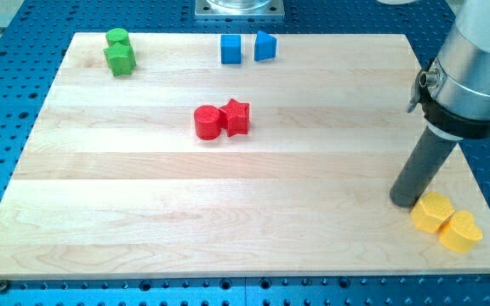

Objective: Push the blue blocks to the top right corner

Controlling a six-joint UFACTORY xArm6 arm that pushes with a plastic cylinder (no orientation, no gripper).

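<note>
Two blue blocks sit near the view's top edge of the wooden board: a blue cube and, just to its right, a blue block with a slanted top. They stand slightly apart. My tip rests on the board at the lower right, far from both blue blocks. It stands right beside a yellow hexagonal block, at that block's upper left.
A yellow heart-shaped block touches the yellow hexagon at the lower right. A red cylinder and a red star touch in the middle. Two green blocks sit at the top left. The board's right edge runs close to my tip.
</note>
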